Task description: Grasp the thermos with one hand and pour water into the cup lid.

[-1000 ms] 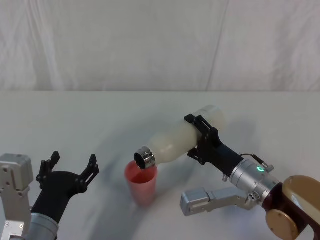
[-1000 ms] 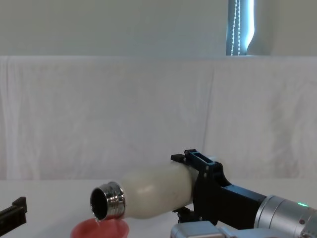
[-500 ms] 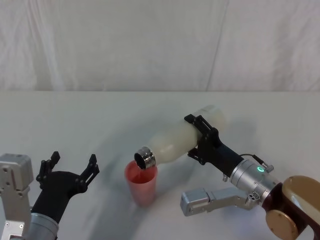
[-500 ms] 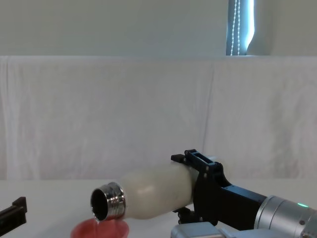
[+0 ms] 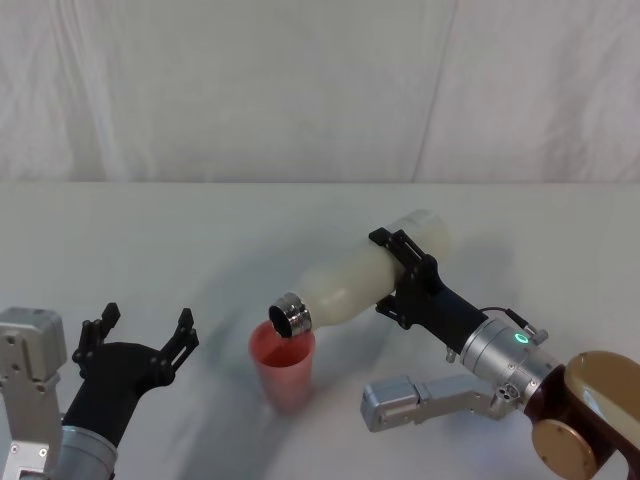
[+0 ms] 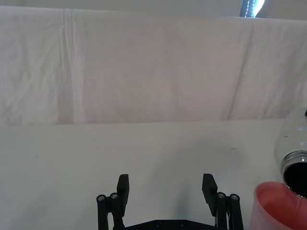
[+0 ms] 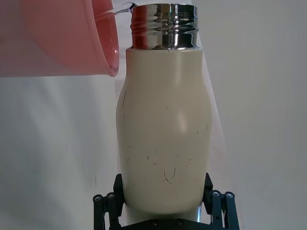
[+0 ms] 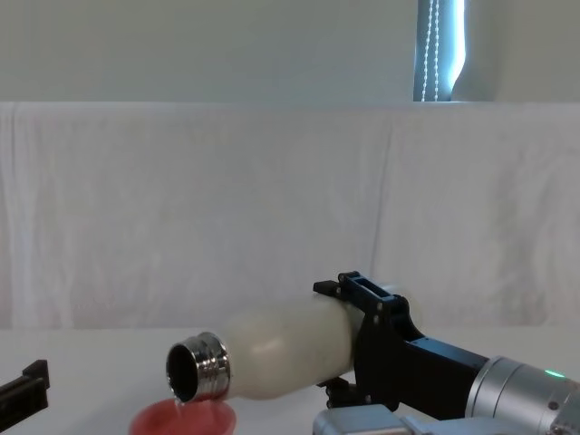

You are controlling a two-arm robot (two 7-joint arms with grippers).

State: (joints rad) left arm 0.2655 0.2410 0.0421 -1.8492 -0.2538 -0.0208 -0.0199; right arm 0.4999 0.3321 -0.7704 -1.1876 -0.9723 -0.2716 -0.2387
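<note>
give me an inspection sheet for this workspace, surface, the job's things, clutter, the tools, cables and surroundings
Surface: white table, bare apart from the job's things.
Thermos: cream thermos tipped nearly level, its chrome neck over the cup lid's rim; a thin run of water shows at the mouth in the chest view.
Cup lid: pink cup lid upright on the table, below the neck.
Clutter: nothing seen.
Right tool: right tool shut on the thermos near its base.
Left tool: left tool open, empty, low at the robot's left, apart from the cup lid.
Cables: a thin black cable at the right wrist.
Surroundings: white cloth backdrop behind the table.
</note>
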